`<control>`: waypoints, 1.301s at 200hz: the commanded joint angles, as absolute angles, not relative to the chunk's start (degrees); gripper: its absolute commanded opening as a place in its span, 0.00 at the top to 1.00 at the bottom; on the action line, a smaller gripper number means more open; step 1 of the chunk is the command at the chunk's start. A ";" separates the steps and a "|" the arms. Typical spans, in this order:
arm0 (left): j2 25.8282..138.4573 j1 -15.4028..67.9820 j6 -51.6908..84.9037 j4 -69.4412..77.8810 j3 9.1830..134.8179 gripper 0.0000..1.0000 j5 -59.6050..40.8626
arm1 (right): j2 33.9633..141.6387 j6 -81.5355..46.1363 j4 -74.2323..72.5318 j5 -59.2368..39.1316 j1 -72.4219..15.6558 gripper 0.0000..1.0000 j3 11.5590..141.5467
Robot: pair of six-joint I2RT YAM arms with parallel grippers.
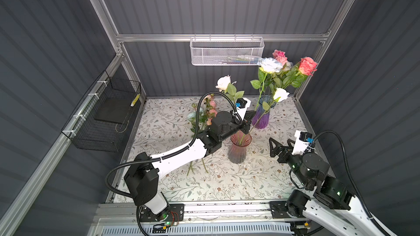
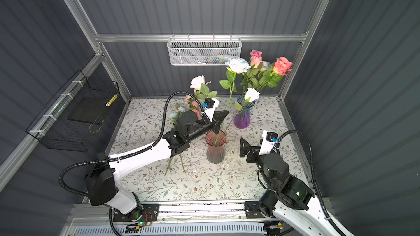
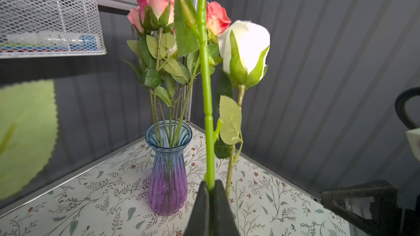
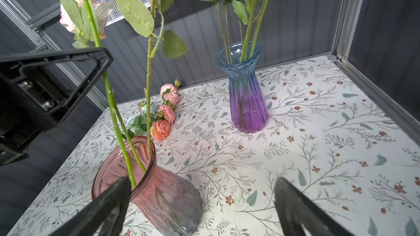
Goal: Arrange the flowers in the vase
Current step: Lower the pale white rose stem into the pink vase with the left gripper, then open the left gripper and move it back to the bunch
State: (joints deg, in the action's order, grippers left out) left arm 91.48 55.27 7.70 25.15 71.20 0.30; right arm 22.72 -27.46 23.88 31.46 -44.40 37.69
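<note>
The left gripper is pinched tight on a thick green rose stem just above the pink vase at table centre, with the stem's foot inside the vase mouth. At the vase's 3 o'clock the right gripper gapes wide, holding nothing. Loose ruffled blooms lie at 10 o'clock.
</note>
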 commanded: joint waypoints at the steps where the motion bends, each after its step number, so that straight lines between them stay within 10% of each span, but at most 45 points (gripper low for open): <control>1: 88.40 55.88 7.82 26.16 68.13 0.91 2.32 | 22.89 -28.39 23.73 32.11 -44.25 0.01 37.37; 125: 75.31 57.26 6.70 15.48 62.68 0.66 5.40 | 25.92 -27.88 23.46 30.05 -44.21 0.01 39.33; 148: 70.37 57.24 7.11 9.50 58.72 0.42 15.89 | 25.88 -27.53 24.22 29.71 -44.22 0.01 39.27; 189: 55.77 57.15 14.65 4.82 42.85 0.32 42.58 | 26.77 -27.47 25.95 28.65 -44.17 0.02 38.71; 219: 50.13 55.91 39.70 -15.85 36.37 0.07 64.26 | 28.81 -28.59 26.01 22.28 -44.12 0.03 39.39; 260: 51.33 42.63 46.32 -17.50 31.36 0.05 43.55 | 28.36 -23.93 28.62 30.18 -44.03 0.08 40.93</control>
State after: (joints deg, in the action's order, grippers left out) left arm 49.95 49.01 38.65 -14.04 33.04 51.09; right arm 29.98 -26.63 28.10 26.57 -44.23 39.94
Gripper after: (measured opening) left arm 0.950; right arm 0.935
